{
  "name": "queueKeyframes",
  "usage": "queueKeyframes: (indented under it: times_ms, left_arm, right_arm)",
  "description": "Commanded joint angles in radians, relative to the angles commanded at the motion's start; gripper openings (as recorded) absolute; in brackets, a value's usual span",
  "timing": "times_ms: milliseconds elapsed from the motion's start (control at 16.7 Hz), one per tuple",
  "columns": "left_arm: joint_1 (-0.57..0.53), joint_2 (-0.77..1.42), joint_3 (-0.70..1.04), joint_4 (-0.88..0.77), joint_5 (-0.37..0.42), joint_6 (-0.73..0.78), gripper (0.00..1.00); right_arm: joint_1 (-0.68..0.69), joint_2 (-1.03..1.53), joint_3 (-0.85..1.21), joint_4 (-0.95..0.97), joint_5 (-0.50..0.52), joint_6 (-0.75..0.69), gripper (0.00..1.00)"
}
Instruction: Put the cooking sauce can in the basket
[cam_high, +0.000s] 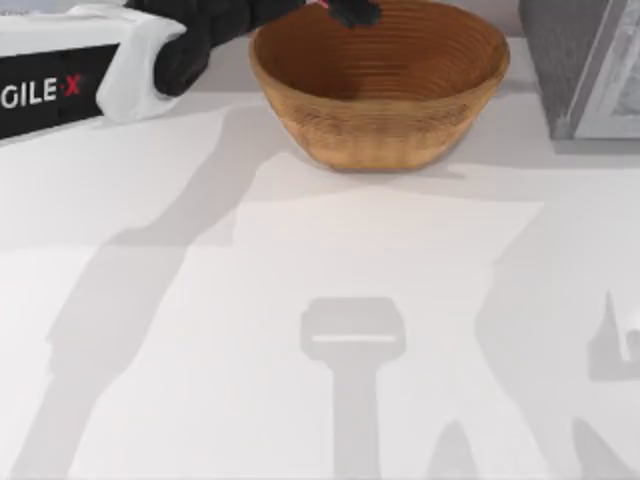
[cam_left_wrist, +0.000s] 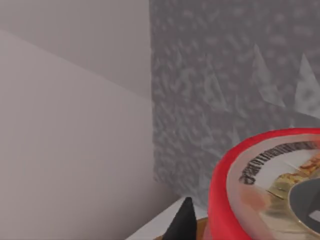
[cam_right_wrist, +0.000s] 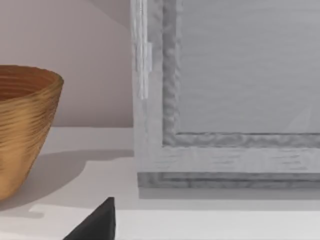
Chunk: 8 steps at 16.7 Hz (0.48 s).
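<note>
Can (cam_left_wrist: 265, 185), red-rimmed with its label facing the left wrist camera, sits close against the left gripper (cam_high: 352, 10), which hovers over the far rim of the basket (cam_high: 380, 120); a sliver of red shows at the gripper from above. I judge the claw to be closed on the can, carrying it above the basket's open bowl. The lift and carry look done; what is left is the release into the basket, since the can is not yet resting inside. The right arm is parked, one dark fingertip (cam_right_wrist: 97, 222) near the basket, and I cannot tell its claw's state. Count: one can, one basket, one grey box (cam_high: 585, 65) right of the basket.
</note>
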Motion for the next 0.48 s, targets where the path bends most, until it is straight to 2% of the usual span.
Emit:
queueKeyframes:
  times_ms: [480]
  left_arm:
    - [-0.027, 0.161, 0.169, -0.009, -0.027, -0.007, 0.0]
  right_arm:
    - [0.0, 0.0, 0.0, 0.0, 0.0, 0.0, 1.0]
